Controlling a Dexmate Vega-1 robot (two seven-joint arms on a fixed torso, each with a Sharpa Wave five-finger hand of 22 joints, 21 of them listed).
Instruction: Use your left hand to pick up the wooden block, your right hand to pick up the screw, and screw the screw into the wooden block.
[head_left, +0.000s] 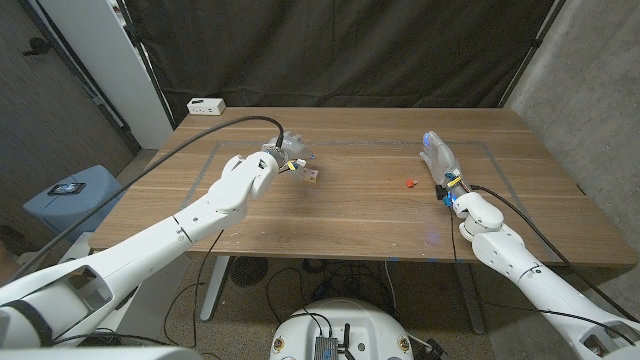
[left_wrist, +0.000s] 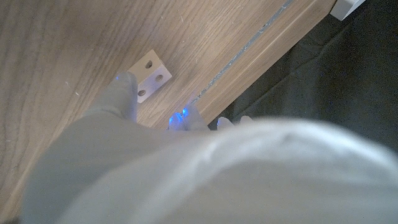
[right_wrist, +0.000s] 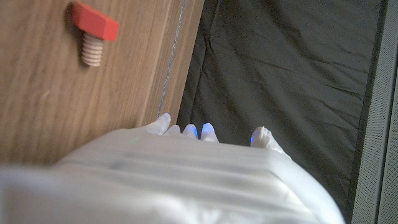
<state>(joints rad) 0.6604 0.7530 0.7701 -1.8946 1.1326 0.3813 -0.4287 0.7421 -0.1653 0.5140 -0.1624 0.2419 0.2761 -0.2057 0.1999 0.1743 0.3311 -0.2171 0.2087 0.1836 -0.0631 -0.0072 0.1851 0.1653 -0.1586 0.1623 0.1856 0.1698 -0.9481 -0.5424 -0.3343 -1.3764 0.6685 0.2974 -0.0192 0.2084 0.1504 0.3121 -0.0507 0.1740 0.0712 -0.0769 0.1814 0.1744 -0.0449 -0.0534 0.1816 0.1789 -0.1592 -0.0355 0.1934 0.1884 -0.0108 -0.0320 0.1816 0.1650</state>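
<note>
A: Where do we see the block (head_left: 314, 179)?

B: On the bench (head_left: 360, 215), left of the middle, just beside our left hand (head_left: 290, 156). In the left wrist view one finger (left_wrist: 124, 87) reaches right up to the block's edge (left_wrist: 151, 75); we cannot tell whether it touches. Two holes show in the block's face.

A: Are that hand's fingers gripping it?

B: No, the block lies on the wood, and the fingers are spread with nothing in them.

A: And the screw (head_left: 410, 183)?

B: On the bench near the middle, apart from our right hand (head_left: 441, 160). Its red head and pale thread (right_wrist: 93, 37) lie on their side.

A: The right fingers?

B: Extended (right_wrist: 207, 131), holding nothing.

A: Anything else?

B: A white box (head_left: 207, 105) at the far left corner.
</note>
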